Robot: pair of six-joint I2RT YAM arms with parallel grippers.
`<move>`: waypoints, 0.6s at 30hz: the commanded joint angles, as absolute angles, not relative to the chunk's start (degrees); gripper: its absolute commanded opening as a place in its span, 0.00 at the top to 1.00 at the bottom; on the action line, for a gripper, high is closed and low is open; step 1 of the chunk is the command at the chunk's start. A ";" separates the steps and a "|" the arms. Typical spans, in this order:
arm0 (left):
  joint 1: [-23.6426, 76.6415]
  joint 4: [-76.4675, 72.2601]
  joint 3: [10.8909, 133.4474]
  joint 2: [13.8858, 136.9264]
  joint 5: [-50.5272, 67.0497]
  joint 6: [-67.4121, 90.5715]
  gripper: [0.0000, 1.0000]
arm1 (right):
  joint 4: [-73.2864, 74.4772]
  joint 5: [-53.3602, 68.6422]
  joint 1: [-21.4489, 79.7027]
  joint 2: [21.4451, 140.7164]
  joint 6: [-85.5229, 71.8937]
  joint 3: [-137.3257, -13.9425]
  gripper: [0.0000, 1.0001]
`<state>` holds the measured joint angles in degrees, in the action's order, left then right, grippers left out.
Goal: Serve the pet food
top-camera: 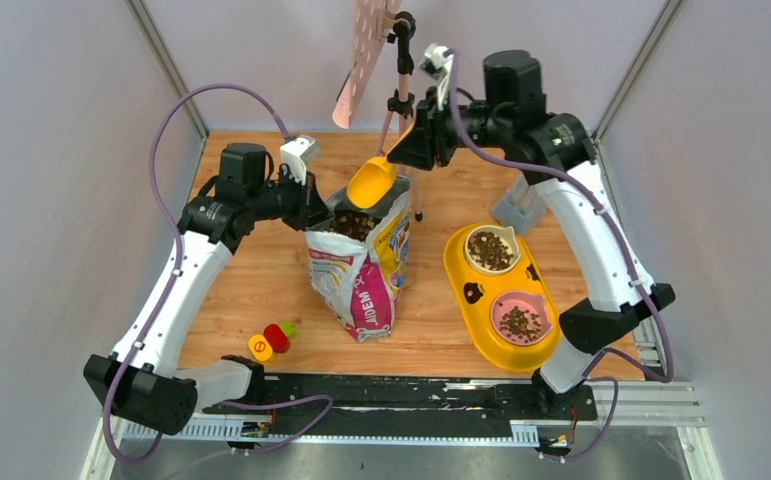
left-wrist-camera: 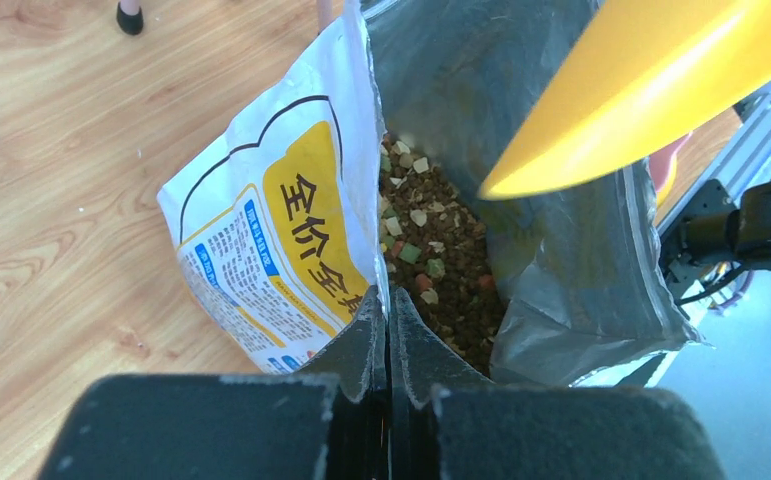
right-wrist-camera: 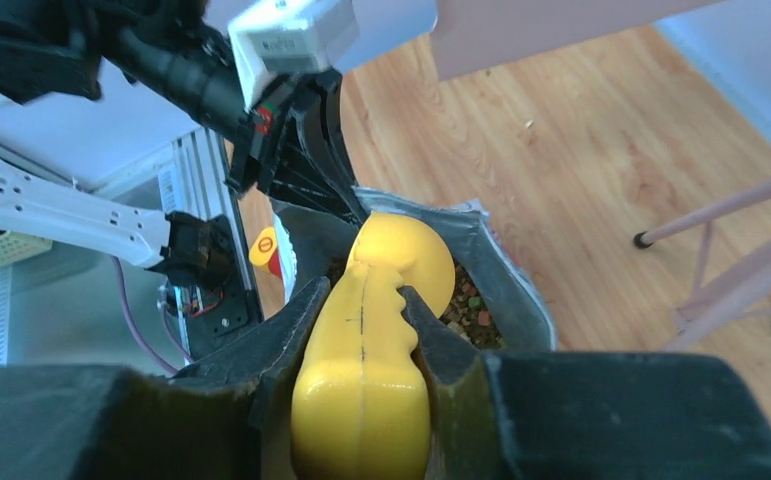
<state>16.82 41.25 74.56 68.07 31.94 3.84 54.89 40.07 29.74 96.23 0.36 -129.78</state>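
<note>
The pet food (left-wrist-camera: 448, 283) is dark-brown kibble with some coloured bits, lying inside the open printed bag (top-camera: 361, 270) standing mid-table. My left gripper (left-wrist-camera: 389, 318) is shut on the bag's rim (left-wrist-camera: 376, 240) and holds it open. My right gripper (right-wrist-camera: 363, 300) is shut on the handle of the yellow scoop (right-wrist-camera: 376, 330), whose bowl (top-camera: 372, 182) hangs tilted over the bag's mouth. More pet food fills both bowls (top-camera: 491, 250) (top-camera: 519, 322) of the yellow double feeder (top-camera: 461, 275) at the right.
A pink pegboard stand (top-camera: 366, 60) rises behind the bag, its thin legs (right-wrist-camera: 721, 215) near the scoop. Small red, yellow and green pieces (top-camera: 271, 340) lie at the front left. A metal rail (top-camera: 411, 400) runs along the near edge.
</note>
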 commanded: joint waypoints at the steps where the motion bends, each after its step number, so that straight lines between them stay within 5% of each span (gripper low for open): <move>1: 17.14 29.10 82.35 65.52 40.37 8.64 1.00 | 50.14 35.13 31.96 97.19 2.84 -124.85 1.00; 18: 17.14 18.71 79.22 64.82 36.80 25.55 1.00 | 50.24 13.42 40.60 108.28 -0.97 -116.34 1.00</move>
